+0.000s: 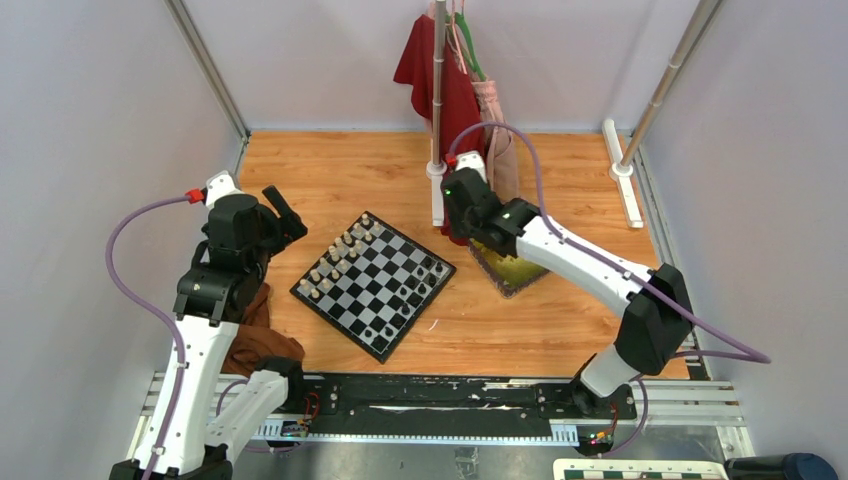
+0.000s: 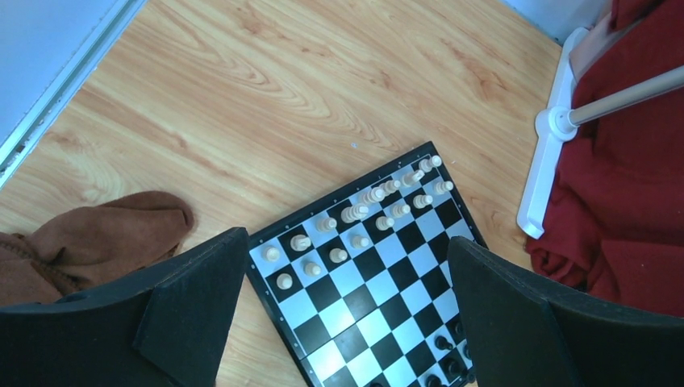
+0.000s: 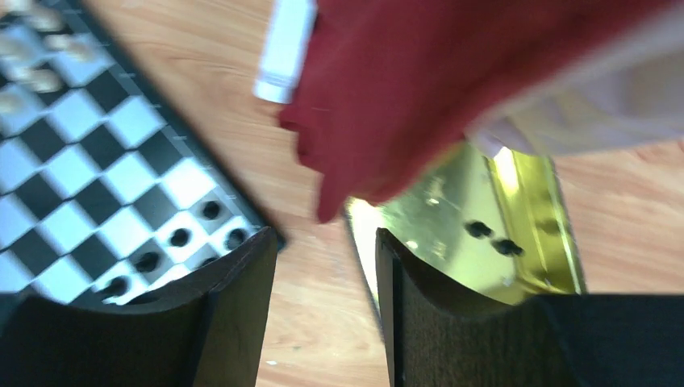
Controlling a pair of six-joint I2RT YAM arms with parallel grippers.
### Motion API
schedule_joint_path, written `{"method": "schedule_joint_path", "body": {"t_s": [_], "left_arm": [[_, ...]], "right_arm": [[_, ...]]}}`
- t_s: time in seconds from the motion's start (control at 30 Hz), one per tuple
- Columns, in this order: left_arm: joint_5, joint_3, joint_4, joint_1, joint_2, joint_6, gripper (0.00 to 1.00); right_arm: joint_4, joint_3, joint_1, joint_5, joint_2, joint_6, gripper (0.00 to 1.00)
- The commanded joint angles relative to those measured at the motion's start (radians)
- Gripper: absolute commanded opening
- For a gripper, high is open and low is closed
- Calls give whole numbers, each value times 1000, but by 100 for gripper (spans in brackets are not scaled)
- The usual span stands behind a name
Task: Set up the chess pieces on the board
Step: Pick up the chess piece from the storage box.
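My right pincer (image 3: 324, 239) hangs with jaws apart and nothing between them, over bare wood between the board (image 3: 105, 153) on its left and the gold tray (image 3: 440, 214) on its right. Two black pieces (image 3: 479, 229) lie in the tray, and a red cloth (image 3: 452, 81) droops over its far part. My left pincer (image 2: 347, 242), jaws wide, hovers above the wood just left of the board.

The white and black left arm (image 1: 195, 340) is standing up tall with its elbow bent. Its black two-finger left gripper (image 2: 347, 250) is pointing forward and down. Its fingers (image 2: 189, 306) are standing wide apart with nothing between them.

The white and black right arm (image 1: 590, 262) is stretching far forward and leaning toward the left. Its black right gripper (image 3: 325, 242) is pointing down, with a smaller gap between its two fingers, and it is holding nothing.
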Motion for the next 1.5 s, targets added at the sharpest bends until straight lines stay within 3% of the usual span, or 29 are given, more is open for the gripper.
{"method": "schedule_joint_path", "body": {"t_s": [0.0, 0.2, 0.4, 0.87, 1.47], "left_arm": [[-3, -10, 25, 7, 0, -3, 100], [-5, -13, 20, 7, 6, 0, 100], [-11, -12, 4, 7, 6, 4, 100], [-20, -24, -5, 7, -2, 2, 100], [-26, -35, -9, 7, -5, 4, 100]], "right_arm": [[-25, -98, -134, 55, -44, 64, 52], [14, -196, -310, -1, -44, 93, 52], [38, -218, -408, -37, 9, 116, 52], [41, -186, -476, -101, 152, 167, 46], [71, -218, -504, -154, 208, 186, 38]]}}
